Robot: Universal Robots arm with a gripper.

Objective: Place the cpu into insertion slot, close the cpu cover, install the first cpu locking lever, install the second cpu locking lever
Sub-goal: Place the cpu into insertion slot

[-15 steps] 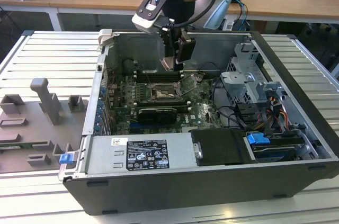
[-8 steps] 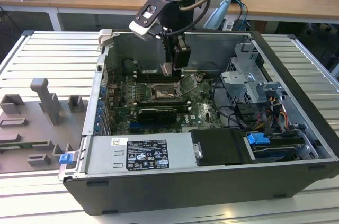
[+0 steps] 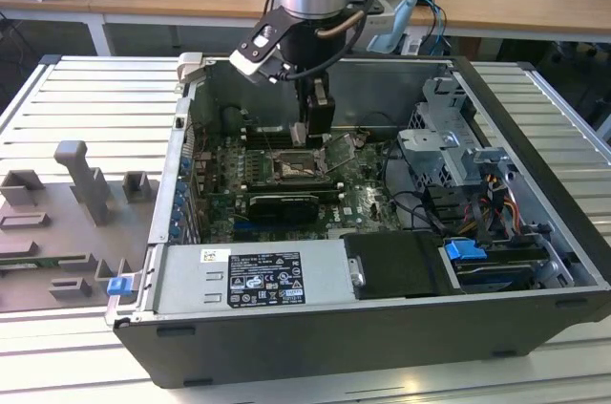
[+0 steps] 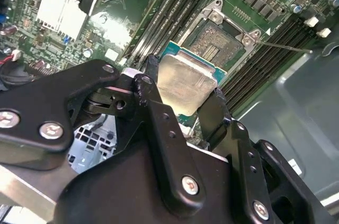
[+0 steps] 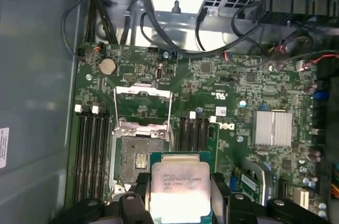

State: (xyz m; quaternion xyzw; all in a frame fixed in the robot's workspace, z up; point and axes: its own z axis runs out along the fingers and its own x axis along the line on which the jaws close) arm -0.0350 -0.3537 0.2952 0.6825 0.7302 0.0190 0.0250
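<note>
My gripper (image 4: 185, 90) is shut on the cpu (image 4: 186, 82), a flat square chip with a pale silvery face and a green edge, clamped between two black fingers (image 4: 152, 78). The first wrist view shows the cpu (image 5: 180, 184) hanging a little above the green board, beside the insertion slot (image 5: 139, 152) and partly overlapping its edge. The slot's dark centre lies bare inside its silvery rim. Beyond the slot the cpu cover (image 5: 143, 102) is flipped open, a thin metal frame. In the exterior view my gripper (image 3: 315, 125) hovers inside the case just over the insertion slot (image 3: 298, 167).
Long memory slots (image 5: 91, 150) flank the socket on both sides. A finned heat sink (image 5: 273, 127) and a black card (image 3: 282, 203) lie near it. The drive cage (image 3: 444, 141) with cables and the case walls (image 3: 315, 347) close in the board. A grey fixture (image 3: 81, 184) stands outside.
</note>
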